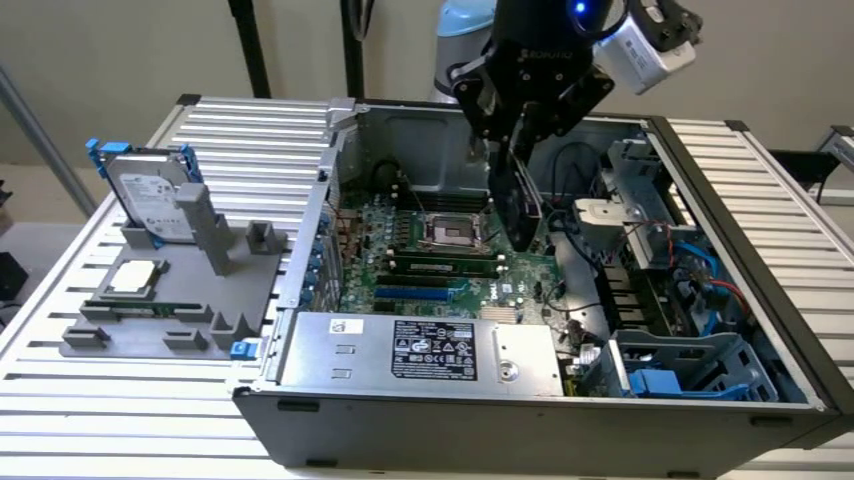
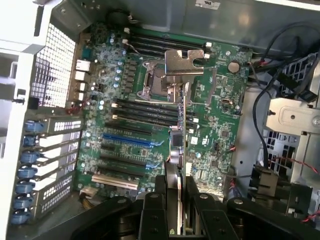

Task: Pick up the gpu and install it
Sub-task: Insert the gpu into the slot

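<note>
— State of the fingers (image 2: 159, 201)?
— They were clamped on the gpu (image 1: 515, 205) (card held vertical, edge-on).
— Location of the gpu?
— It hung inside the open computer case (image 1: 534, 432), above the motherboard (image 2: 125, 116).

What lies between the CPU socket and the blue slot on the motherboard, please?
Long black memory slots lie between the CPU socket and the blue slot, as the wrist view shows.

Black tool (image 1: 522, 135) of angular linked plates, with a blue indicator light (image 1: 578, 8) on its body. Silver-grey camera box (image 1: 646, 55) mounted alongside. Joint cap (image 1: 465, 22) pale blue.
</note>
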`<state>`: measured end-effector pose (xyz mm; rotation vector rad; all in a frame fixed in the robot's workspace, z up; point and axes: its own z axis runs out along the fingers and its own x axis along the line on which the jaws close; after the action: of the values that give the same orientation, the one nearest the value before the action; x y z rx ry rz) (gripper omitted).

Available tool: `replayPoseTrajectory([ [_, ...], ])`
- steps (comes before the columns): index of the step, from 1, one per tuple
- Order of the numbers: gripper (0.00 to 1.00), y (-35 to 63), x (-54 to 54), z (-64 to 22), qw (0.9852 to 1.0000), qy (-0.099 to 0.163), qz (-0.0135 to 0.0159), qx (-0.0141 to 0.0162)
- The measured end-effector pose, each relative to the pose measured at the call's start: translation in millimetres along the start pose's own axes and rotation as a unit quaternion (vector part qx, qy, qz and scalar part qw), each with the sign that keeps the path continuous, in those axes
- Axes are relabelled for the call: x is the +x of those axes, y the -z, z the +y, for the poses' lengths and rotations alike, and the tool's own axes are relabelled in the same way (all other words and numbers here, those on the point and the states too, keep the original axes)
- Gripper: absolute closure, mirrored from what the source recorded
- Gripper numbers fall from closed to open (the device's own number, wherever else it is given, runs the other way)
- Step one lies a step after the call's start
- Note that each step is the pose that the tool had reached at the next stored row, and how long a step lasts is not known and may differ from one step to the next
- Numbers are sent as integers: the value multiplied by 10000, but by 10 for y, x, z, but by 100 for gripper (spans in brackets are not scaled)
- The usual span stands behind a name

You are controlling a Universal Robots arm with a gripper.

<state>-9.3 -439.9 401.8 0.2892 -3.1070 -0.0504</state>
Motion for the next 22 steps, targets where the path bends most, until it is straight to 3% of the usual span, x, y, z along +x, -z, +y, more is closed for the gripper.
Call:
replayPoseTrajectory([
  [6, 73, -47, -1, -2, 9985, 545, 8, -20],
  [11, 73, -94, -2, -3, 9950, 1002, 10, -48],
  [17, 73, -149, -3, -5, 9881, 1539, 16, -72],
  [22, 73, -195, -4, -7, 9800, 1989, 31, -69],
])
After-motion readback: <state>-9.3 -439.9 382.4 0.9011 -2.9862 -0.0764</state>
